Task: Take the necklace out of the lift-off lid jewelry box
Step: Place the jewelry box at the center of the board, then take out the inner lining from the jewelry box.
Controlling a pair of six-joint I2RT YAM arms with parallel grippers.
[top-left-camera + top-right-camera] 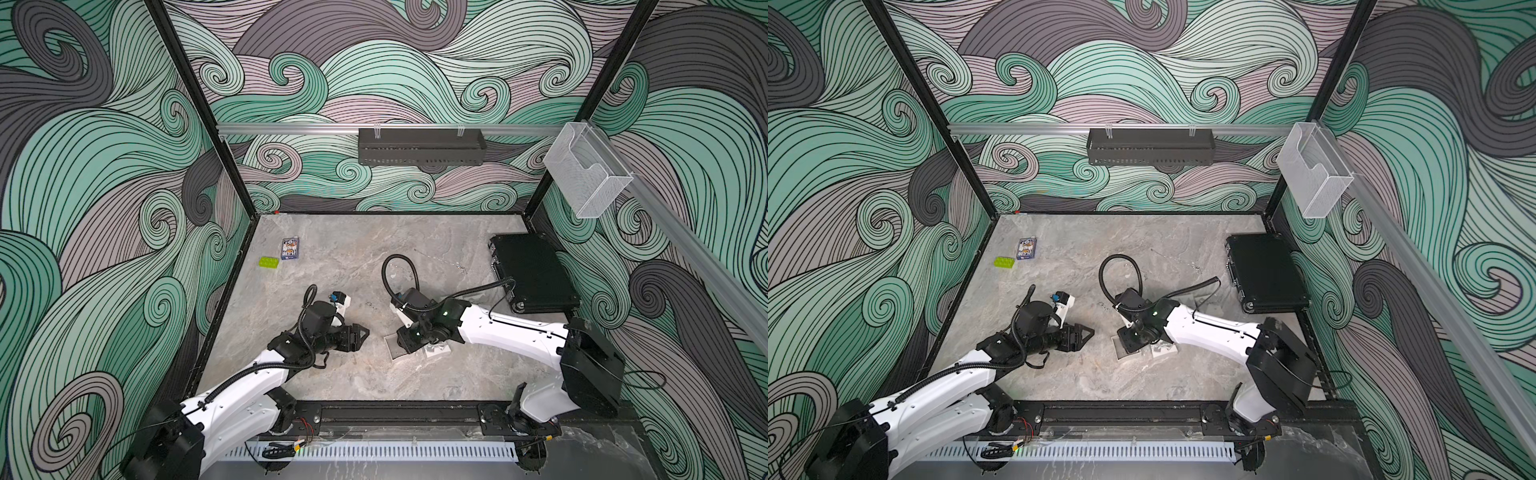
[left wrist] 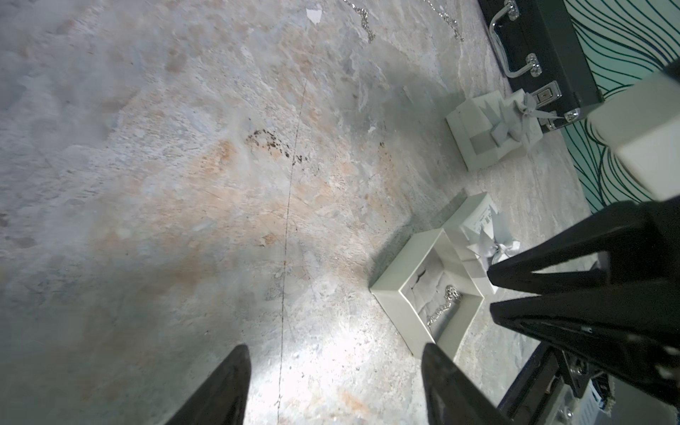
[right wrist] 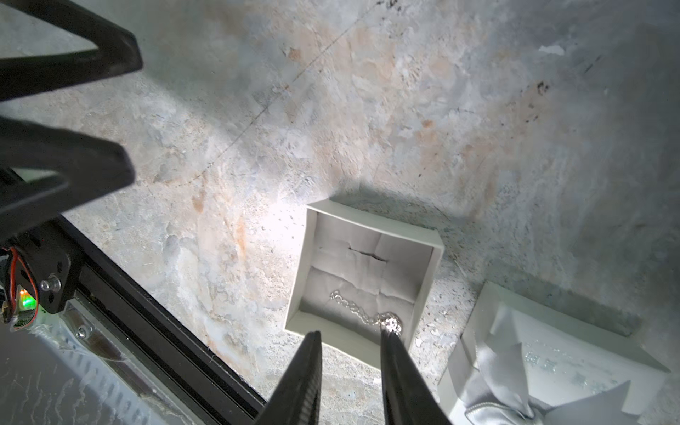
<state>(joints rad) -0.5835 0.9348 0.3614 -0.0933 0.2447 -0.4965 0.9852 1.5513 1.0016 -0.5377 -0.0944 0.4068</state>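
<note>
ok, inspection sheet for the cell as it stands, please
Surface: grey marbled tabletop, dark specks near centre.
Job's things: jewelry box open, necklace inside; bowed lid beside it.
Clutter: green brick, card deck, black case, second bowed box, loose chains.
Grippers: left gripper jaws wide apart over bare table; right gripper jaws apart at the box's edge, one tip by the necklace's pendant, nothing held.
Cables: black conduit loops above right arm.
Surroundings: wave-pattern walls, black rail basket, clear holder.

Top views sharp, evenly lit; wrist views soft w/ glare on table [image 2: 312, 353].
</note>
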